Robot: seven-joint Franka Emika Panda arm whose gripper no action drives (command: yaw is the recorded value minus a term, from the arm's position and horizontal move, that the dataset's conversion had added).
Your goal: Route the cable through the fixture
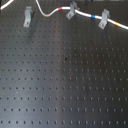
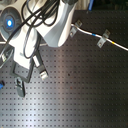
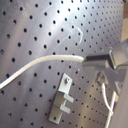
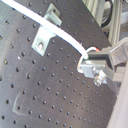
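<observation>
three grey clips stand in a row on the perforated tabletop [image 1: 65,85] in the first exterior view: one bare fixture [image 1: 27,18] at the end of the row, a darker slanted clip [image 1: 72,11] in the middle, and a broader clip [image 1: 104,18] at the other end. one cable [image 1: 50,12], white with red, blue and yellow bands, already runs through the middle and broader clips; its free part rises out of that view between the bare fixture and the slanted clip.

one claw [image 3: 102,59], and both wrist views show it clamped on the cable, the white cord leaving its tips and arching away. in the first wrist view the fixture sits up and to the left of the claw, with the cord's span running across it.

my worries from here, as a judgement: the cord looks slack and curved, so lowering it may lay it beside the fixture's hooked top instead of under it. pulling too hard toward the fixture could drag the cable out of the slanted clip. the grip seems partway along the cord, but it may slip free under tension.
</observation>
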